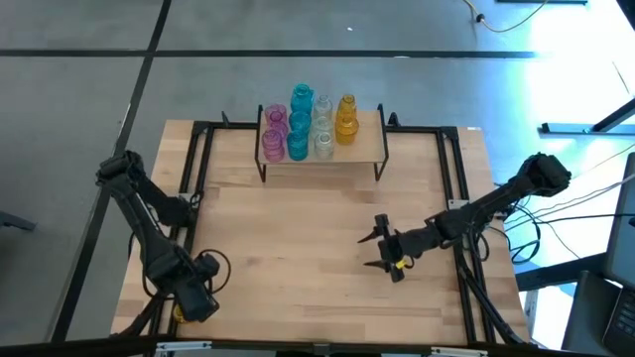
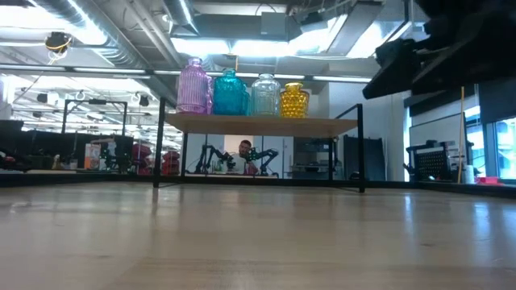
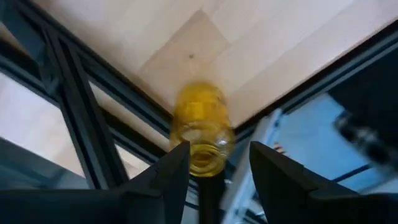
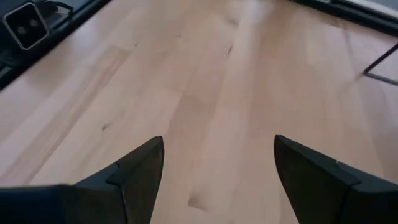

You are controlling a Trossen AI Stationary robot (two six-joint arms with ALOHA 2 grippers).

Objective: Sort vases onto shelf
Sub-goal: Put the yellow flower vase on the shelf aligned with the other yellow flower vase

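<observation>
A yellow vase (image 3: 200, 121) sits below the fingers of my left gripper (image 3: 214, 171), which is part open. In the high view this gripper (image 1: 189, 302) is over the table's near left corner, pointing steeply down. The shelf (image 1: 322, 151) stands at the table's far edge and carries several vases: pink (image 1: 274, 121), teal (image 1: 301, 99), clear (image 1: 323, 111) and yellow (image 1: 346, 117). In the low view they stand upright on the shelf board (image 2: 262, 125). My right gripper (image 1: 379, 248) hangs open over bare wood right of the middle, and nothing is between its fingers (image 4: 143, 168). My left gripper does not hold the yellow vase yet; its mouth end (image 3: 205, 155) is below the two fingers. They come from above, pointing down. The vase stands upright below them, mouth up, at the table's corner. The fingers do not touch it yet.
Black metal frame rails (image 1: 203, 164) run along the table's left and right sides and past the near left corner (image 3: 81, 118). Bare wood (image 1: 298, 238) lies between the shelf and the near edge. A person (image 2: 244, 149) shows far behind the shelf.
</observation>
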